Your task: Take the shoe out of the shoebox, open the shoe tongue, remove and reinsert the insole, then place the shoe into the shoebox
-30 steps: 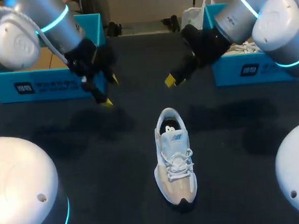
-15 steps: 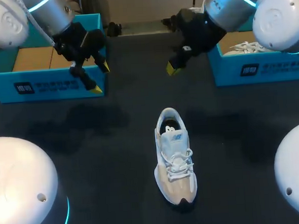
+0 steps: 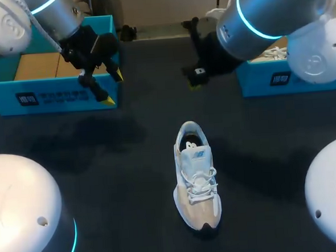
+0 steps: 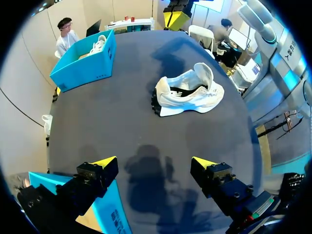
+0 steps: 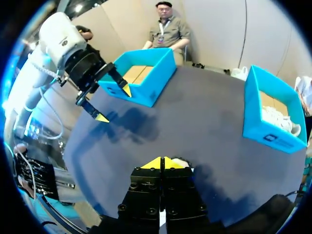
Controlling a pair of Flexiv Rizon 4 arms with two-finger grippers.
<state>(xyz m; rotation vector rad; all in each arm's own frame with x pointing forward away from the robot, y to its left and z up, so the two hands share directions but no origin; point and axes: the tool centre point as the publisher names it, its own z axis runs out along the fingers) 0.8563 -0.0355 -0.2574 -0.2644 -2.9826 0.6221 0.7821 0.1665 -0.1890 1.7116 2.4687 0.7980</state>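
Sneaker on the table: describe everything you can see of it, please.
The sneaker is white with beige panels, white laces, a white tongue and a dark toe tip. It stands upright on its sole mid-table, toe toward the robot, heel toward the far edge. Only the dark table touches it.

The left hand (image 3: pixel 113 88) has drawn back toward the left shoebox (image 3: pixel 58 98), the right hand (image 3: pixel 195 83) tucking beneath its arm.

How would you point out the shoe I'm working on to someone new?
The dark table has a blue left shoebox and right shoebox at its far side. The shoe stands alone mid-table, toe toward the robot. Unlike the other white shoe inside the right shoebox, it sits out in the open.
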